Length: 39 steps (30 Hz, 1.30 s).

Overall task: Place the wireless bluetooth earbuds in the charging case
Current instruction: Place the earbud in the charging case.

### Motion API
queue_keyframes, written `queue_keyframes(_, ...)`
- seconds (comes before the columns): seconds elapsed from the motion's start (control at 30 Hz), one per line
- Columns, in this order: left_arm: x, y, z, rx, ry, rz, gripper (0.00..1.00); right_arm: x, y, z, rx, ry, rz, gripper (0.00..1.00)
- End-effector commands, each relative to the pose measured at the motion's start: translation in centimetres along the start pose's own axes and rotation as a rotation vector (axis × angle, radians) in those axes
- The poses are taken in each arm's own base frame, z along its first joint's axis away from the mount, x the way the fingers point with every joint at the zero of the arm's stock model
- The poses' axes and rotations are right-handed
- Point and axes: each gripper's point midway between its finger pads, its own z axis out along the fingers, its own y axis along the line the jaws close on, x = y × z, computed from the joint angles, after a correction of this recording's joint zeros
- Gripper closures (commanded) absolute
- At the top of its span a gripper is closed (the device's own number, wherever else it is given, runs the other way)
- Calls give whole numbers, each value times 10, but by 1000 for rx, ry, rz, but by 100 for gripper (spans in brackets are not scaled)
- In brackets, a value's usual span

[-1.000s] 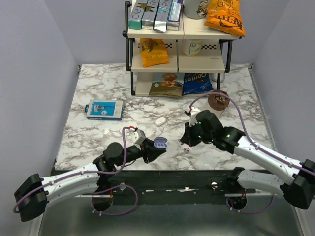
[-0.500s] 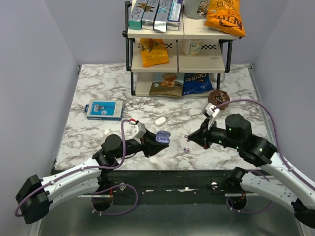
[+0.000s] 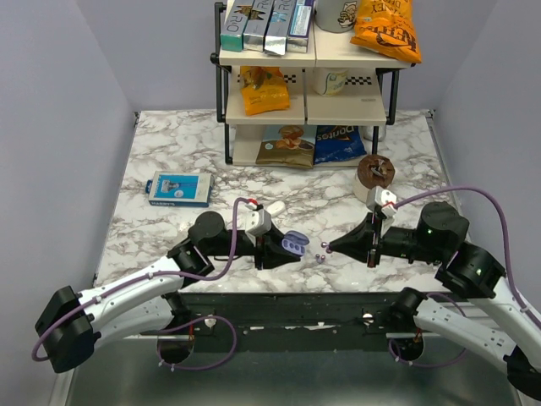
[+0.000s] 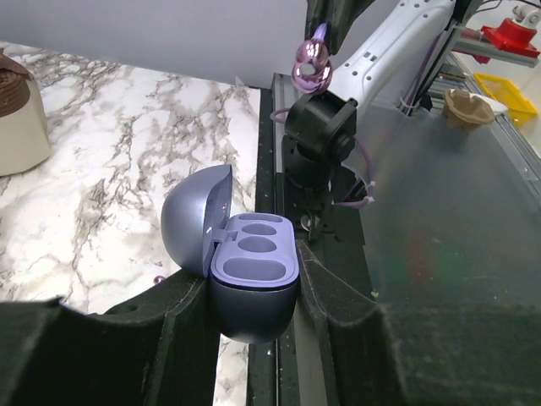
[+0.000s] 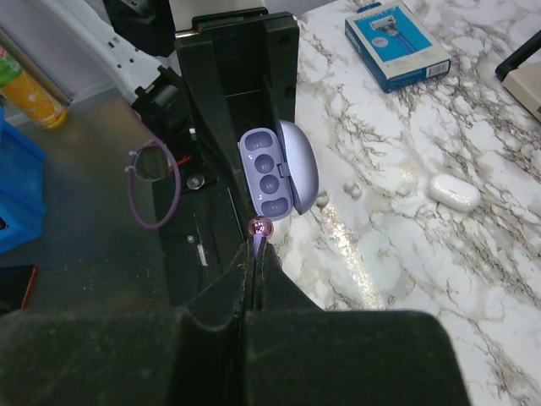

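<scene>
Your left jaws are clamped around the base of the charging case (image 4: 254, 283), just below the centre of the left wrist view, with its lid hinged open and its wells showing. Your right jaws are pressed together on one purple earbud (image 5: 262, 227) at their very tips. It sits just short of the case's open front, not touching, by the desk's (image 3: 169, 152) near edge.

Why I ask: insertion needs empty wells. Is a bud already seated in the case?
No, the open case shows only empty wells in the left wrist view.
</scene>
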Motion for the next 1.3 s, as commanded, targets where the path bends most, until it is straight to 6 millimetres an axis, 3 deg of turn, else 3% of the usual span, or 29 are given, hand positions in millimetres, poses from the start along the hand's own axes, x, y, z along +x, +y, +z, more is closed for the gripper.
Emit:
queue_keyframes(0.0,-10,9,-2,-50,-34,58,100,2,-1,1,27,10,73,99)
queue_keyframes(0.07,-8,20,-5,-114,-48,67,100,-1,-2,5,33,-11,130,99)
queue_keyframes(0.23,-20,25,-10,-161,-99,117,100,-4,4,15,-14,-26,220,99)
queue_keyframes(0.6,-37,42,-19,-286,-156,229,100,-9,-2,24,14,-54,315,99)
queue_keyframes(0.77,-51,63,-26,-436,-182,313,100,-12,-18,25,104,-95,342,99)
queue_keyframes(1.0,-74,97,-40,-679,-227,467,100,-37,-40,27,225,-182,413,99)
queue_keyframes(1.03,-76,100,-40,-697,-234,477,100,-46,-43,26,246,-207,449,99)
queue_keyframes(1.27,-86,111,-50,-819,-286,551,100,-57,-68,36,400,-208,681,99)
